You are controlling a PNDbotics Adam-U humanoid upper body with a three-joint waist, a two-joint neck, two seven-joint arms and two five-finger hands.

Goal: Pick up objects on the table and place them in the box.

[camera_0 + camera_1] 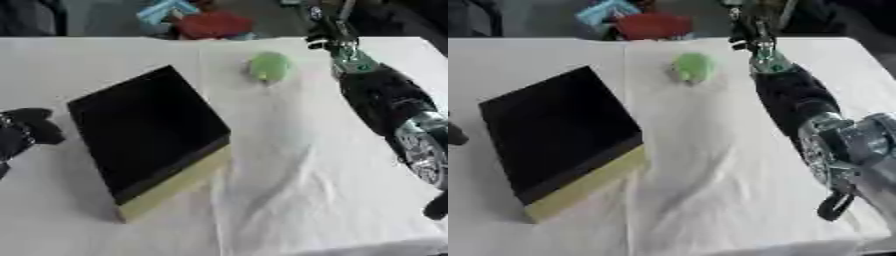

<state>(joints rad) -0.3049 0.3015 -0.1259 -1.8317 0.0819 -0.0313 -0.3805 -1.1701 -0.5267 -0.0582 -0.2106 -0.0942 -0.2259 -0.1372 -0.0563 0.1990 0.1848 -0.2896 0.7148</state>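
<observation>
My right hand's fingers, too blurred to call open or closed, reach over the far edge of the white-clothed worktop, just right of the small rounded green object. It looks light, perhaps soft; I'd grip its sides. The black box with yellow base sits left; my left hand idles, curled, at the left edge.

The right arm stretches to the far right, its robot hand too blurred to read, while the left robot hand rests with curled fingers at the left edge.
</observation>
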